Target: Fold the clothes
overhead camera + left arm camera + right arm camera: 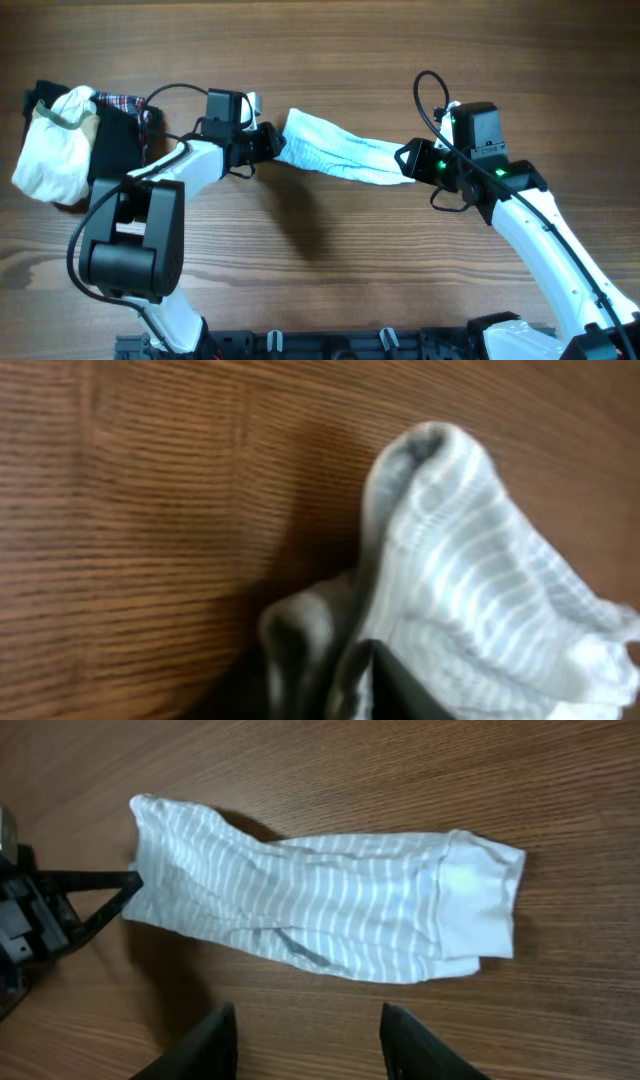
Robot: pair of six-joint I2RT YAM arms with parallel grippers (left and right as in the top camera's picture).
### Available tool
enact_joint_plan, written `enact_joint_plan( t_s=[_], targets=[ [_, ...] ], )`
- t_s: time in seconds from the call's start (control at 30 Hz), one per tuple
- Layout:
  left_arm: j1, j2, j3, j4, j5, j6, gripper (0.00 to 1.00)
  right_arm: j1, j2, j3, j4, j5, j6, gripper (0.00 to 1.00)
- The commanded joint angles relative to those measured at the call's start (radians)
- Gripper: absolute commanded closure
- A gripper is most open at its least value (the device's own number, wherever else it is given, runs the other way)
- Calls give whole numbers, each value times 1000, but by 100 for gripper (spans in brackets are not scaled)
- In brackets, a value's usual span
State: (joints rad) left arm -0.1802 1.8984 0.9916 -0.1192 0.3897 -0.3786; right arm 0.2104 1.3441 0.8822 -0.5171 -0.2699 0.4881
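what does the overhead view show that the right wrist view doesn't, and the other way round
Only overhead: the pile of white, dark and plaid clothes at the far left. Only right wrist: the right gripper seen from behind, fingers apart with nothing between them. Both: the white-and-grey striped garment stretched over the wooden table, the left gripper closing on one end.

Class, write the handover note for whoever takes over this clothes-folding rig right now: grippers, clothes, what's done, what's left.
Left gripper: closing on one end of the striped garment, which looks slightly lifted there.
Right gripper: open, by the cuffed end, holding nothing.
Clothes: the striped garment is stretched out between the arms over the table; a bunched pile of other clothes sits beside the left arm.
Done: no fold visible.
Left: fold the striped garment, then the pile.
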Motion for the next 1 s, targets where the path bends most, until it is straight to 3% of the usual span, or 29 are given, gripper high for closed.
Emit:
enact_joint_plan(
  t_s=[0.0, 0.23, 0.6, 0.73, 0.97],
  targets=[
    [-6, 15, -9, 0, -55, 4, 93, -2, -5, -5, -1, -15, -14, 53],
    [1, 3, -6, -20, -66, 31, 96, -2, -5, -5, -4, -11, -15, 53],
    [66, -178, 9, -226, -66, 33, 95, -2, -5, -5, -18, 11, -15, 53],
    [67, -152, 9, -266, -66, 30, 54, -2, -5, -5, -16, 11, -15, 53],
    [69, -79, 9, -265, -64, 25, 26, -2, -5, -5, -16, 11, -15, 53]
  ],
)
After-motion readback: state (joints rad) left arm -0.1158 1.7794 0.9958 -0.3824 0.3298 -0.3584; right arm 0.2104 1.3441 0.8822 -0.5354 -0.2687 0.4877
